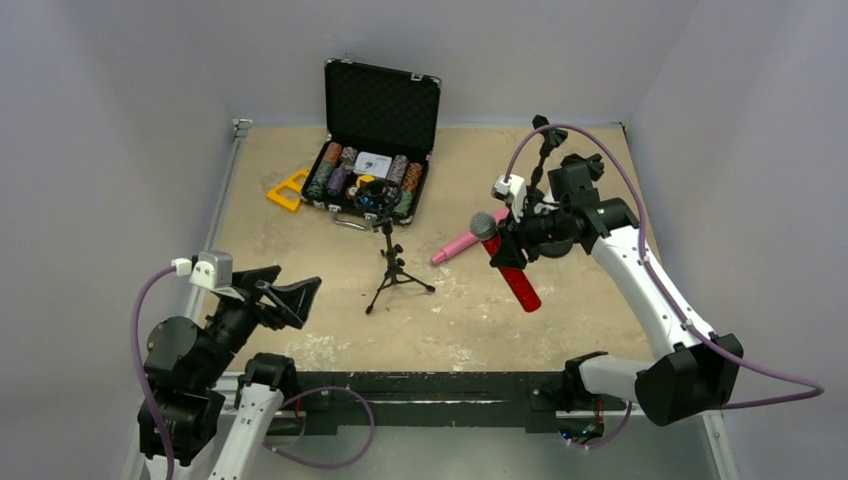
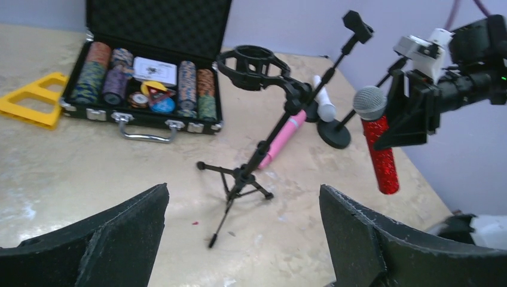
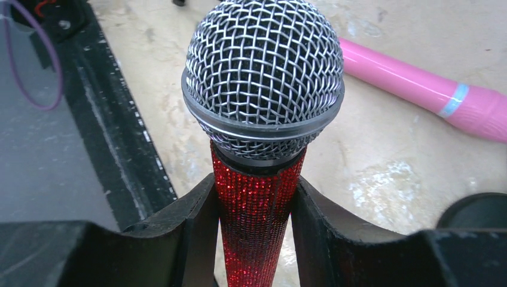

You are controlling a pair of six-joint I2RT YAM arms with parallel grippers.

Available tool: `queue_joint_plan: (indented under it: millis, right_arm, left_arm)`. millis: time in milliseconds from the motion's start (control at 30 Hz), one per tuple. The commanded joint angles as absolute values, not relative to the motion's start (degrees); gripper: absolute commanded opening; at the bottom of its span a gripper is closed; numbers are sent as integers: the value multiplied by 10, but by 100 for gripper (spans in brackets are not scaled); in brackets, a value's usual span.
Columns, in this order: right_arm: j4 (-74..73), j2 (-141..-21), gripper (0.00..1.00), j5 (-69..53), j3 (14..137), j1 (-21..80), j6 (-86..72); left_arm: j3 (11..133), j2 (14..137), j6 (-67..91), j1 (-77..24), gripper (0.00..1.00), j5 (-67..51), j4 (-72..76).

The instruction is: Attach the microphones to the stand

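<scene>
The right jaws grip the glittery red microphone point(image 1: 515, 275) just below its mesh head, holding it tilted in the air right of the tripod stand point(image 1: 392, 268). The pink microphone point(image 1: 458, 245) lies on the surface point(image 1: 470, 325) beside the stand. The left jaws hang wide open, empty. The step looks like carrying. Next, the handle must line up with the stand's ring clip point(image 2: 251, 63).

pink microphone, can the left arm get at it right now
Likely not straight on: the tripod stand stands between the open left fingers and the pink microphone lying beyond it.
</scene>
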State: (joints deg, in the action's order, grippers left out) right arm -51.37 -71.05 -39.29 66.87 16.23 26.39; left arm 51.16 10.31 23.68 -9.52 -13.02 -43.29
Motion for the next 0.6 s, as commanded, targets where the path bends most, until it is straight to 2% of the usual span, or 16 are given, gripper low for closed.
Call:
queue_joint_plan:
  millis: [0, 333, 567]
  right_arm:
    - [-538, -690, 3, -473, 679, 164, 248]
    - [-589, -657, 3, -520, 716, 165, 254]
    - [-600, -637, 3, -538, 752, 165, 243]
  left_arm:
    - [536, 107, 312, -96, 100, -239, -485]
    - [542, 122, 362, -96, 100, -367, -469]
    - [548, 126, 380, -95, 100, -414, -445]
